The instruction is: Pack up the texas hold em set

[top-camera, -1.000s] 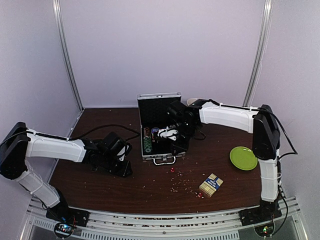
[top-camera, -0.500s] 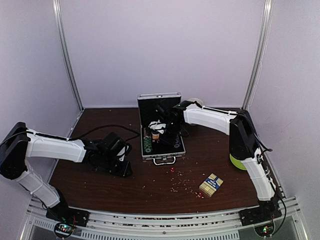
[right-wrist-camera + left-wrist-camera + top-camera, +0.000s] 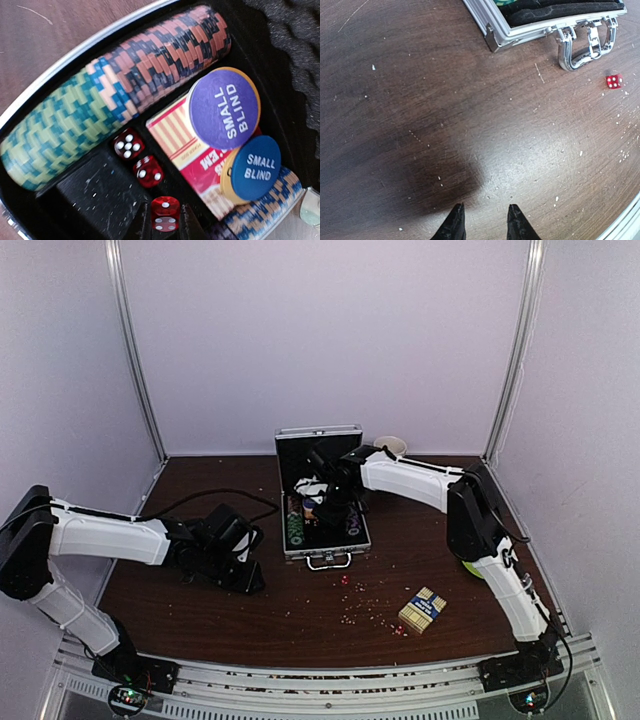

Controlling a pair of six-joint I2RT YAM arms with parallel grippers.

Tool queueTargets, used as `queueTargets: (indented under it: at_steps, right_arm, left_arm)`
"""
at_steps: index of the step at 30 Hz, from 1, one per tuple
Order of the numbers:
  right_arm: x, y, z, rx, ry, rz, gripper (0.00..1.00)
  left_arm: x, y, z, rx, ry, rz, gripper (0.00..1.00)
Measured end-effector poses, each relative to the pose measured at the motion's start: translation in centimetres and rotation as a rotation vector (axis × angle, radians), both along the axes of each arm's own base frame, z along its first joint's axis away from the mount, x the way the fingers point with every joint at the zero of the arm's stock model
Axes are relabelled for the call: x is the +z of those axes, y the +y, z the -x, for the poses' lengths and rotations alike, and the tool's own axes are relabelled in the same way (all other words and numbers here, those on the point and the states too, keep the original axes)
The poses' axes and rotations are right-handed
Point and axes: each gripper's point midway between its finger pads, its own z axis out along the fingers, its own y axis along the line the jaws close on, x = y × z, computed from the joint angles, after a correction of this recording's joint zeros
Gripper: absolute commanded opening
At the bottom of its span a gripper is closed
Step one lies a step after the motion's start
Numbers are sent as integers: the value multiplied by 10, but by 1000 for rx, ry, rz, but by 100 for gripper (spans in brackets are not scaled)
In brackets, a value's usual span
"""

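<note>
Dark wooden desk [image 3: 200, 610], open silver case [image 3: 318, 552] at its middle, right fingers [image 3: 190, 229] inside it, seemingly pinching a red die [image 3: 165, 212], left fingers [image 3: 455, 225] parted, empty, card box [image 3: 422, 610] lying outside, nearer front

The top view looks down on the whole table [image 3: 200, 605] from high behind. Both wrist cameras face downward at close range, left beside the case [image 3: 500, 37], right inside it.

Shiny metal case [image 3: 535, 32], slightly glossy wood-grain table [image 3: 470, 125]
</note>
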Motion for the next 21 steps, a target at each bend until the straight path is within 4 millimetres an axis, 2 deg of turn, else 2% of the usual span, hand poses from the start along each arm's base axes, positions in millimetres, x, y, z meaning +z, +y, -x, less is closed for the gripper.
queueTargets:
  at_steps: [5, 8, 10, 18, 21]
  right_arm:
    - [-14, 0, -4, -5, 4, 12, 11]
    - [-13, 0, -7, -5, -4, 7, 25]
    - [-13, -1, -7, -6, -3, 7, 29]
    - [-14, -2, -6, 6, 3, 11, 33]
    - [-12, -11, 2, 8, 16, 25, 34]
  left_arm:
    - [-1, 1, 1, 1, 4, -2, 31]
    - [-4, 3, 3, 1, 9, -7, 31]
    - [-5, 4, 4, 1, 12, -10, 31]
    - [-6, 4, 4, 0, 15, -9, 31]
    - [-6, 4, 4, 0, 15, -9, 31]
